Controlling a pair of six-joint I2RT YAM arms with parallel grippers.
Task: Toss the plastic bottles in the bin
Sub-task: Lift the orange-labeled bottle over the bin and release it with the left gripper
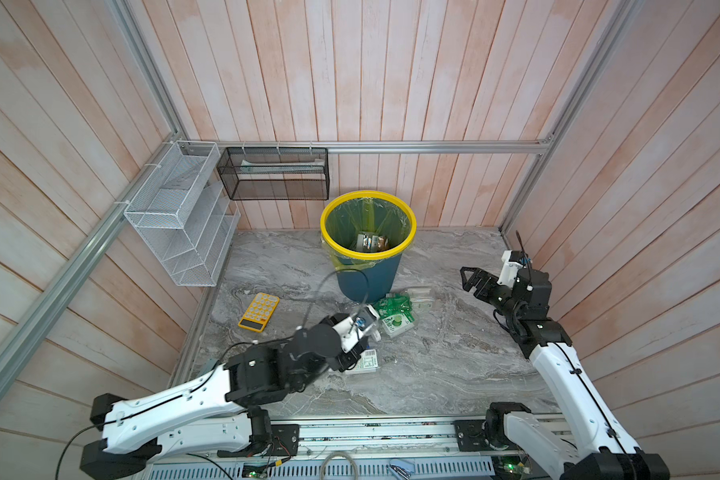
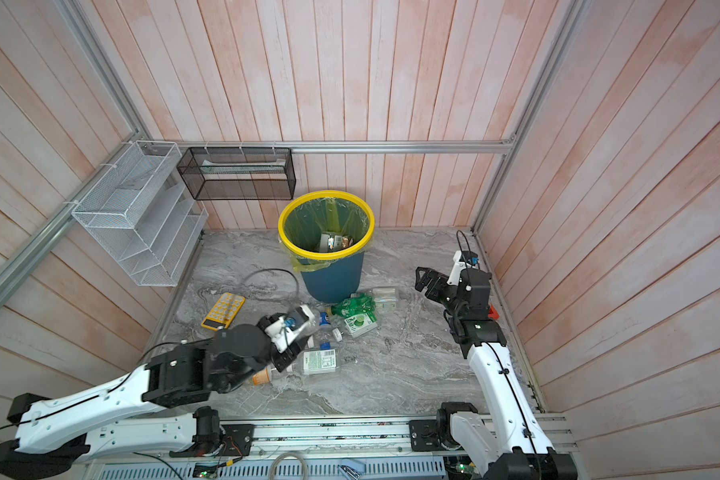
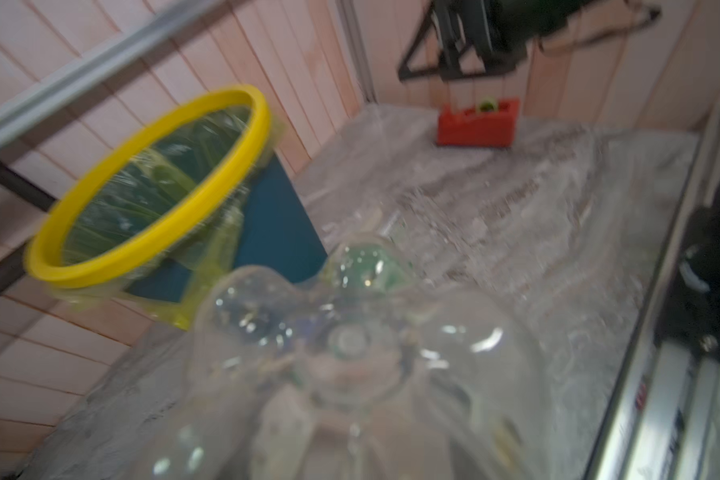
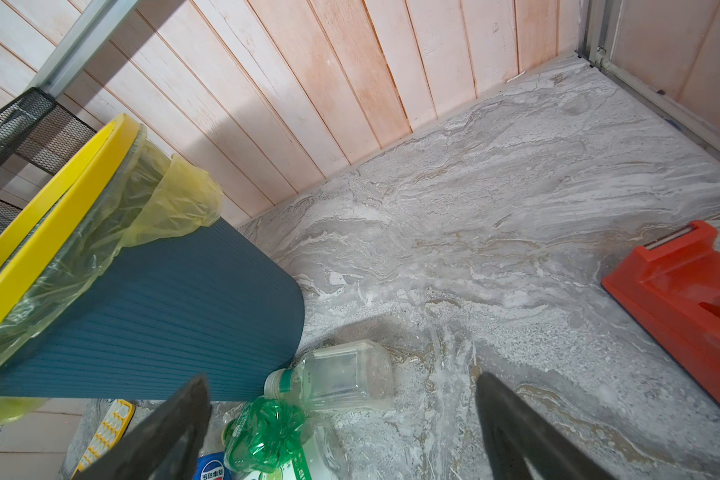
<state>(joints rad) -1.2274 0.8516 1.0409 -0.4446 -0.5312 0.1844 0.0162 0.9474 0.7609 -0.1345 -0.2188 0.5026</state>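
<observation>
Bottles (image 1: 398, 324) lie in a loose heap on the table (image 1: 433, 374) just in front of the bin (image 1: 368, 278), nearly all on their sides. Most are clear. A crumpled green bottle (image 2: 354, 305) sits nearest the bin's foot. A square bottle (image 4: 341, 374) with a white cap lies just beside it, its cap end against the bin's wall. A labelled bottle (image 2: 319, 359) with a white and green wrapper and a barcode rests at the near side of the heap. The bin is round, with a ribbed dark teal wall, a bright yellow rim and a yellow-green liner folded out over that rim. It stands at the back of the table near the rear wall, and a few more bottles (image 1: 371, 243) already lie at its bottom. The left gripper (image 2: 302, 332) is over the near left part of the heap, clenched on a clear bottle (image 3: 350, 345). In the left wrist view that bottle's lobed base fills the lower middle, blurred, and hides the fingers, with the bin's rim beyond it. The right gripper (image 1: 466, 279) hangs above bare table by the right wall, apart from the heap, its jaws spread wide with nothing between them. In the right wrist view its two dark fingers (image 4: 175, 424) frame the square bottle and the green bottle on the table below, and a red tape dispenser (image 4: 682, 299) stands off to one side
</observation>
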